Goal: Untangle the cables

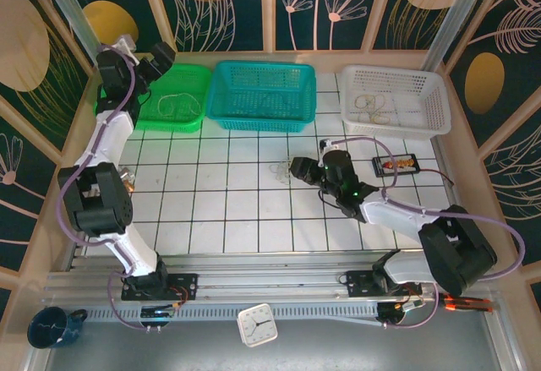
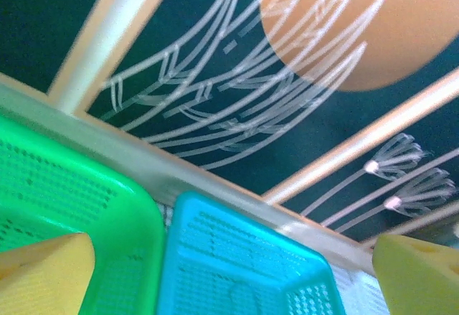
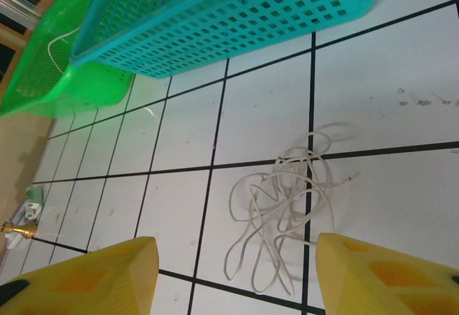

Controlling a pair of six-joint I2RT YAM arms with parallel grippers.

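walls (image 1: 355, 8): we saw dark teal panels with gold discs and pale leaf drawings | posts (image 1: 269, 3): pale wood | table (image 1: 211, 210): white tiles, black lines | light: was even

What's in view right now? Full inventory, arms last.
cable tangle: one, pale, on the table ahead of the right fingers
cable loop: one, pale, in the green basket
cable coils: a few, tan, in the white basket
green basket: one, green, far left
teal basket: one, teal, far middle
white basket: one, white, far right
black box: one, black with a red-black lead, right of centre
clock: one, white, near edge
mug: one, dark blue, near-left corner
table: one, white tiles
left fingers: two, yellow, apart, by the green basket
right fingers: two, yellow, apart, nothing held
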